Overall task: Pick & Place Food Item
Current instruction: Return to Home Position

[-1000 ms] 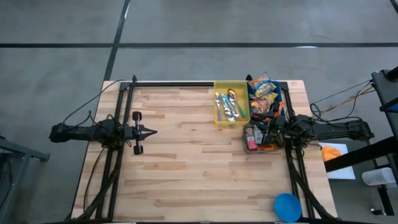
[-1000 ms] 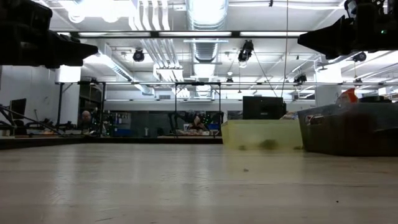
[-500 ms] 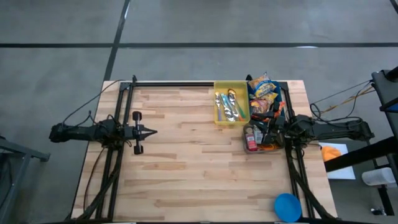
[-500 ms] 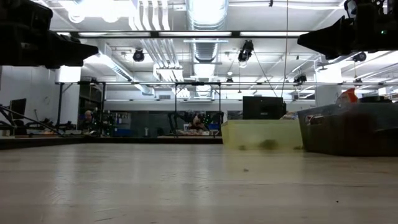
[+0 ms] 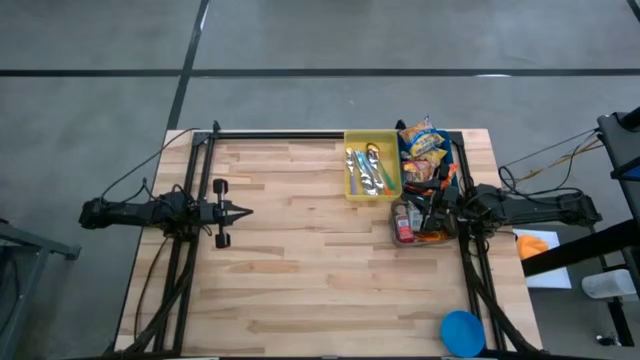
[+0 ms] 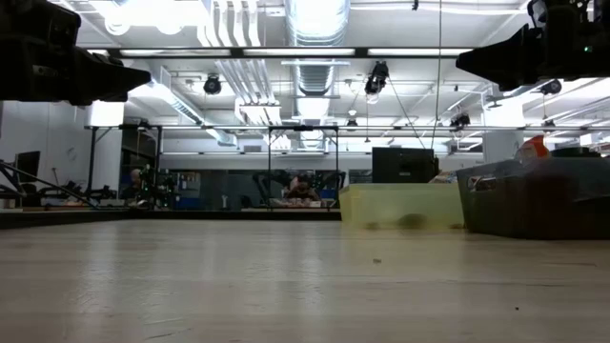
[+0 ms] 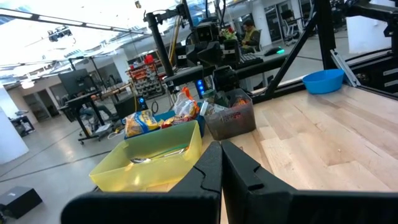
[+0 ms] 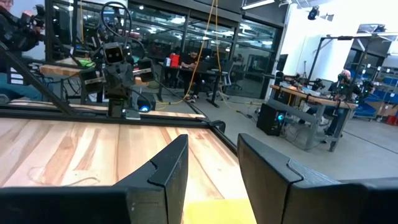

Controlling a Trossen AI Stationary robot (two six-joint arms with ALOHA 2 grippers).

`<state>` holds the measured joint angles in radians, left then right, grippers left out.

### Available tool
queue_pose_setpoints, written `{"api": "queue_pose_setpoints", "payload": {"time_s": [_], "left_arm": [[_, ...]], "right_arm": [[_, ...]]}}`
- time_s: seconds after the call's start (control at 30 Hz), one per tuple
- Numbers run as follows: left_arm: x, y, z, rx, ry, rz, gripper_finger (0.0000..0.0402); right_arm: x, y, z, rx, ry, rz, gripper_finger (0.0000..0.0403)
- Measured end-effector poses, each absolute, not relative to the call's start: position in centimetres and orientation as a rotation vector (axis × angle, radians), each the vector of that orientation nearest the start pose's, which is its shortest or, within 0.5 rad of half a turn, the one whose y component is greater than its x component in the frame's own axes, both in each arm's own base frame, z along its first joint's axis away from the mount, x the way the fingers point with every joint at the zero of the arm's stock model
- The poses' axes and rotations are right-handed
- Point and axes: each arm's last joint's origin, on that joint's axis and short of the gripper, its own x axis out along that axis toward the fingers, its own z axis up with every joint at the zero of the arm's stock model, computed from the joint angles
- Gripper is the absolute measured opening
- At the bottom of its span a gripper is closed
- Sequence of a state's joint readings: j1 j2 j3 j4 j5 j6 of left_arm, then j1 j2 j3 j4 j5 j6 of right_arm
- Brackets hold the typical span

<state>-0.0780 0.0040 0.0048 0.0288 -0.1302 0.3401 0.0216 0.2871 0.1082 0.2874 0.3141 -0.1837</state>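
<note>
Food packets (image 5: 422, 142) lie in a dark bin (image 5: 446, 170) at the table's far right, and they also show as food packets (image 7: 140, 122) in the left wrist view. Just nearer, a small grey bin (image 5: 406, 236) holds a red-capped bottle (image 5: 403, 222) and other items. My right gripper (image 5: 432, 209) hovers level over this bin, pointing toward the table's left. Its fingers (image 8: 163, 167) stand open with nothing between their tips. My left gripper (image 5: 246, 210) is shut and hovers level at the table's left side. It points toward the bins and holds nothing.
A yellow bin (image 5: 389, 136) with spoons and forks stands beside the dark bin on its left. A blue bowl (image 5: 462, 332) sits at the near right corner. Bare wood (image 5: 310, 260) stretches between the two arms. Black frame rails run along the table's left, right and far sides.
</note>
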Motion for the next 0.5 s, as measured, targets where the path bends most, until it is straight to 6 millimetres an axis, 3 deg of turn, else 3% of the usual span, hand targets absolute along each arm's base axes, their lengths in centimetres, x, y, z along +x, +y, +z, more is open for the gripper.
{"api": "queue_pose_setpoints", "payload": {"time_s": [0.5], "left_arm": [[9.74, -0.38, 16.74, 0.334, -0.018, 0.056, 0.0000]], "right_arm": [[10.91, -0.51, 20.65, -0.152, -0.113, -0.249, 0.0137]]}}
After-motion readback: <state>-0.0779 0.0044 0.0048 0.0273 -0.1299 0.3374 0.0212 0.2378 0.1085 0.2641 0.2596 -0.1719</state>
